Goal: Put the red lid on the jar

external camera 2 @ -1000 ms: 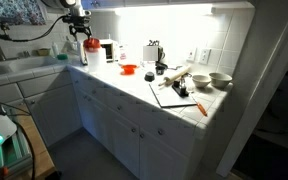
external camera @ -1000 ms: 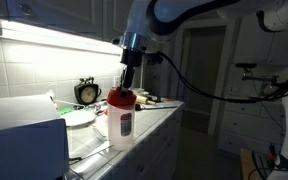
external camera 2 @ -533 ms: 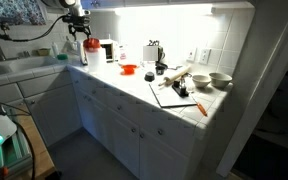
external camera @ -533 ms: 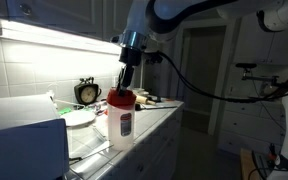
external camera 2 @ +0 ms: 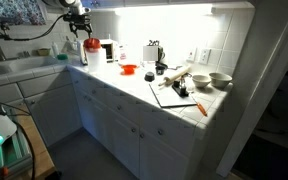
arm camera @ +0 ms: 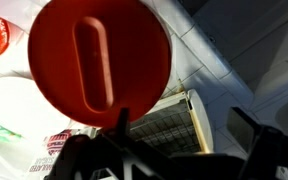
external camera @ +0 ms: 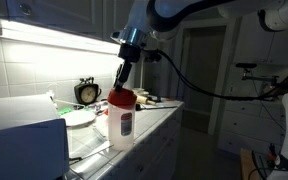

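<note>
The red lid (external camera: 121,97) sits on top of the tall whitish jar (external camera: 121,123), which stands on the counter with its dark label facing out. Both show in both exterior views, the lid (external camera 2: 90,43) on the jar (external camera 2: 90,53) near the counter's far end. My gripper (external camera: 125,79) hangs just above the lid, its fingers apart. In the wrist view the lid (arm camera: 99,62) fills the upper left, with a raised bar grip on it. My gripper (arm camera: 184,130) is open and empty, and the lid is not between the fingers.
A clock (external camera: 87,92) stands behind the jar, a white plate lies near it, and a white toaster oven (arm camera: 164,125) lies beside it. Farther along the counter are a small red dish (external camera 2: 129,69), a cutting board (external camera 2: 176,93) and bowls (external camera 2: 220,79). A sink (external camera 2: 24,66) is beyond the jar.
My gripper has lifted a little off the red lid. The lid stays on the jar.
</note>
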Tool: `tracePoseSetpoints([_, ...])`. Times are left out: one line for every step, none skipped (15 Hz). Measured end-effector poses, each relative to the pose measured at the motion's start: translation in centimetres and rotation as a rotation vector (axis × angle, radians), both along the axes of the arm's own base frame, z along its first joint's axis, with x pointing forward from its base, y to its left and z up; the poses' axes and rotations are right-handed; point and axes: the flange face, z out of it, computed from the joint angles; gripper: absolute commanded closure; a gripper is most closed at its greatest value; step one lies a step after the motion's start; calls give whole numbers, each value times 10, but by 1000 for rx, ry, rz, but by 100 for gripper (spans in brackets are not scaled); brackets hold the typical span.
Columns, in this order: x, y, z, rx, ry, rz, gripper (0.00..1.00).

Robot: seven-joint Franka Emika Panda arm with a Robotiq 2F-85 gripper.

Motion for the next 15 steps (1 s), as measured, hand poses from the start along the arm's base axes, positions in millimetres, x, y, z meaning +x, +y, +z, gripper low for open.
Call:
tracePoseSetpoints([1,-2,6,10,-21,-14,0])
tracePoseSetpoints([1,-5,13,22,-42,-34,0])
tracePoseSetpoints([1,-8,19,34,-61,-57,0])
tracePoseSetpoints([1,-13,24,45,-75,-85,0])
tracePoseSetpoints([0,-17,27,54,-82,-114,0])
tracePoseSetpoints([-1,-23,29,60,-83,-145,0])
tracePoseSetpoints([-1,-29,29,67,-86,-179,0])
tracePoseSetpoints([-2,-35,28,72,-86,-210,0])
tracePoseSetpoints([-3,-42,26,73,-84,-237,0])
tracePoseSetpoints([-3,-48,22,75,-81,-264,0])
tracePoseSetpoints([-3,-53,17,75,-76,-284,0])
tracePoseSetpoints([-3,-58,12,76,-75,-302,0])
tracePoseSetpoints([-3,-62,7,77,-74,-316,0])
tracePoseSetpoints([-3,-65,1,77,-74,-325,0])
tracePoseSetpoints([-4,-67,-4,78,-76,-330,5])
